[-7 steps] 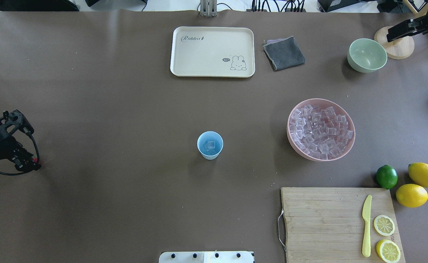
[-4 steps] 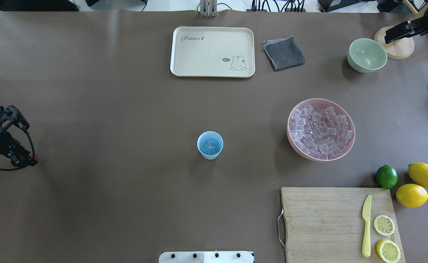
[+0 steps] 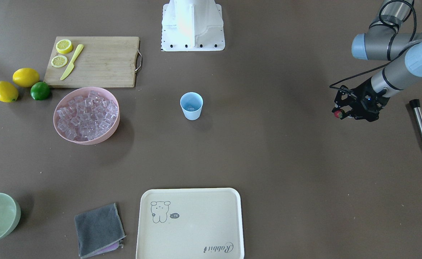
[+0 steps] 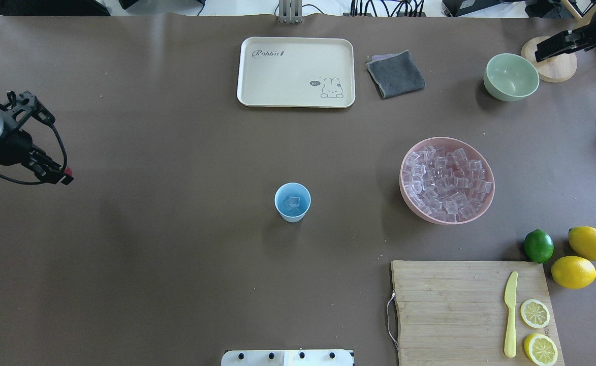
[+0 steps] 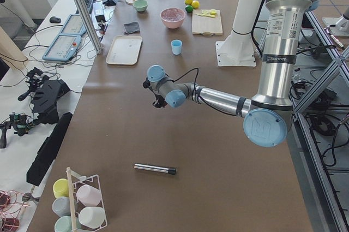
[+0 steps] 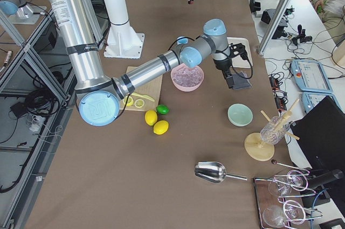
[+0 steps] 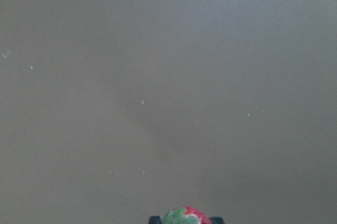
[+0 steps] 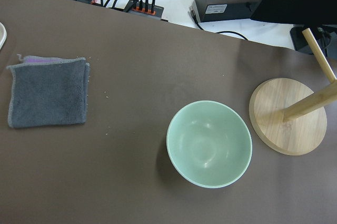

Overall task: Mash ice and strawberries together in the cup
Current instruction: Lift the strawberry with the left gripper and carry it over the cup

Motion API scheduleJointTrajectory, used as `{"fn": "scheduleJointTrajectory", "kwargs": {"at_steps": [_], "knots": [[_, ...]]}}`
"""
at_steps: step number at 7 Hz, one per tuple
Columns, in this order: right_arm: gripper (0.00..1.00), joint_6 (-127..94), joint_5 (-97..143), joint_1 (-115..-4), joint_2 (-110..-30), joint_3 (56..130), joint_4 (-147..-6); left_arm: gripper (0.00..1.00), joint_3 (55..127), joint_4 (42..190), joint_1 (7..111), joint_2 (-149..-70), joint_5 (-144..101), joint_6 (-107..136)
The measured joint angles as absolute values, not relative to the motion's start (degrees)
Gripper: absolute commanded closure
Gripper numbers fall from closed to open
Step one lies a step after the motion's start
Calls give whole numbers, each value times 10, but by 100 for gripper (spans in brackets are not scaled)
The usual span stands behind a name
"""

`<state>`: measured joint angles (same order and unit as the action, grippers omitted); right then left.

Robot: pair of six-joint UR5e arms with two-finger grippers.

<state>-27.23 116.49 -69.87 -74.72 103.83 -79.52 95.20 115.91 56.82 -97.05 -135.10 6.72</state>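
Left end effector (image 3: 340, 113) clamped on strawberry (image 3: 338, 114), held clear of the desk (image 3: 268, 144); cup (image 3: 191, 106) with ice (image 4: 291, 202) stands well apart from it; risks: the strawberry, pinched only at the jaw ends, may slip out in transit, or drop off-centre, strike the rim and roll away.

Matt brown sheet across table (image 4: 176, 127), faintly creased. Smooth light-blue plastic for cup (image 4: 292, 217), clear glassy ice (image 4: 447, 183) in satin pink bowl (image 4: 448, 221), grained bare wood for cutting board (image 4: 455, 310). Napped grey cloth (image 4: 395, 73), polished metal cylinder (image 3: 421, 126), matt cream tray (image 4: 287, 76), glossy lemons (image 4: 591, 243).
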Motion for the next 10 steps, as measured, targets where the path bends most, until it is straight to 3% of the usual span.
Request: {"fn": "scheduleJointTrajectory", "kwargs": {"at_steps": [6,10], "knots": [[1,-274,1177,-699,-745,1040,-795,100,941,1100,569,-1181,-1386,173],[1,-269,1172,-699,-739,1037,-795,100,916,1131,506,-1260,-1377,262]]}}
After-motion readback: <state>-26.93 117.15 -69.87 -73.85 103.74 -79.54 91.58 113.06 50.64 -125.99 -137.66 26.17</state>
